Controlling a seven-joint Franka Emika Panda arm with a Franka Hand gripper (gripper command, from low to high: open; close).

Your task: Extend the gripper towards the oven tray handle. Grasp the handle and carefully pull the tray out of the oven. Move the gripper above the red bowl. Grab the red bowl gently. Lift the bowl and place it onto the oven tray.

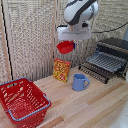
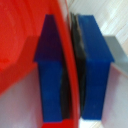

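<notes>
Since my tool [image 1: 67, 46] pinches the bowl [image 1: 65, 47] by its thin rim, pads [image 2: 50, 70] either side, I judge it light, rigid and slippery. It hangs above the bench [image 1: 90, 107], short of the drawn-out tray [image 1: 104, 62].

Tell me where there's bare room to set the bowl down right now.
The gripper holds the red bowl aloft. The tray, pulled out of the oven, looks bare. Bare tabletop lies in front of the blue mug. It is crowded where the red basket sits, and around the mug and yellow box.
</notes>
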